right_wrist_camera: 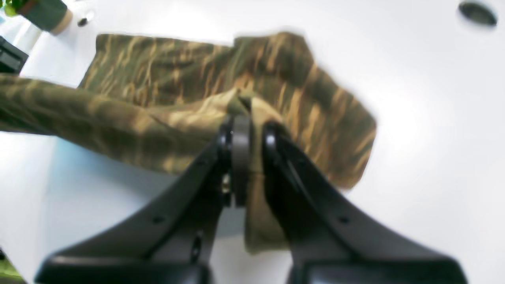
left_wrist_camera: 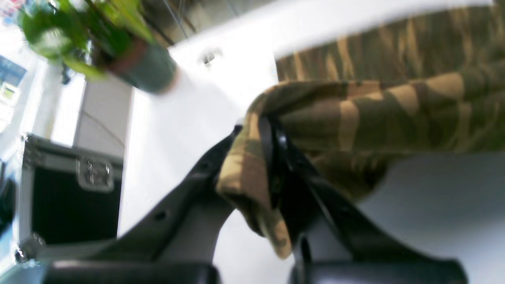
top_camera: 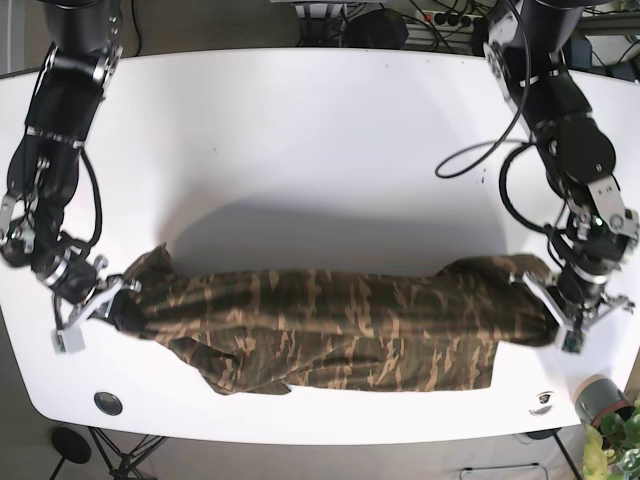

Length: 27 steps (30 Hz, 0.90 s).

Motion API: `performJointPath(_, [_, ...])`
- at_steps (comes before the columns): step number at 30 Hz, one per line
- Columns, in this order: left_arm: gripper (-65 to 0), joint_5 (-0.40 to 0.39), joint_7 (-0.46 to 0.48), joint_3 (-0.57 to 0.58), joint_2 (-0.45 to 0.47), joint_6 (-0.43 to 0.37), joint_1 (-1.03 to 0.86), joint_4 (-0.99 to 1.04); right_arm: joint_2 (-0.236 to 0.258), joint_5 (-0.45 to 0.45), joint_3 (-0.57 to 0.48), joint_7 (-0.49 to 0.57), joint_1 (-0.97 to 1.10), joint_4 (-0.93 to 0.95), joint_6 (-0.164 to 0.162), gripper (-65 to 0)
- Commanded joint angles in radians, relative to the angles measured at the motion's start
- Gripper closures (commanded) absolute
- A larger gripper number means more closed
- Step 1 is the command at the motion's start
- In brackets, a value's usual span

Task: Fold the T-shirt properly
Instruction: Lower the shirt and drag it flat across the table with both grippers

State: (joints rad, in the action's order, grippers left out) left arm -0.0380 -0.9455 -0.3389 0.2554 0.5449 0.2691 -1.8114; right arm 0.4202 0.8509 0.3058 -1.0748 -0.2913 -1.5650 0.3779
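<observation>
Here both grippers — left gripper (left_wrist_camera: 256,130), right gripper (right_wrist_camera: 246,130) — clamp the camouflage T-shirt (top_camera: 330,320), no writing legible

T-shirt (top_camera: 330,325) stretched across the table's (top_camera: 320,130) 6 o'clock half, right gripper (top_camera: 112,300) clamped on its 9 o'clock end, left gripper (top_camera: 550,305) on its 3 o'clock end, potted plant (top_camera: 608,420) way out at 5 o'clock

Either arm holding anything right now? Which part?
Both. Left gripper and right gripper each have fingers pinched on bunched fabric at opposite ends of the camo T-shirt, stretched between them over the table.
</observation>
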Motion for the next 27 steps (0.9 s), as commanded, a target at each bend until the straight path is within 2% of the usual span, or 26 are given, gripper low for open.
performJointPath(1, [0.0,-0.006,0.027,-0.002,0.012,0.014,-0.031,-0.040,0.016,0.038,0.034,0.029,0.034,-0.047,0.003,-2.1])
performJointPath(5, [0.0,-0.006,0.027,-0.032,0.012,0.048,-0.129,-0.047,-0.022,0.058,0.046,0.028,0.139,-0.081,0.003,-2.1])
performJointPath(11, [0.0,0.000,0.029,-0.121,0.015,0.153,-0.227,-0.043,-0.033,0.110,0.046,0.028,0.280,-0.133,0.003,-2.1])
performJointPath(16, [0.0,-0.001,0.032,-0.182,0.072,0.153,-0.311,-0.035,-0.033,0.158,0.045,0.028,0.390,-0.148,0.003,-2.1])
performJointPath(23, [0.0,-0.001,0.032,-0.226,0.104,0.153,-0.380,-0.020,-0.024,0.161,0.039,0.028,0.495,-0.165,0.003,-2.1])
performJointPath(27, [0.0,-0.001,0.032,-0.231,0.109,0.153,-0.397,-0.018,0.007,0.161,0.043,0.028,0.548,-0.196,0.037,-2.1])
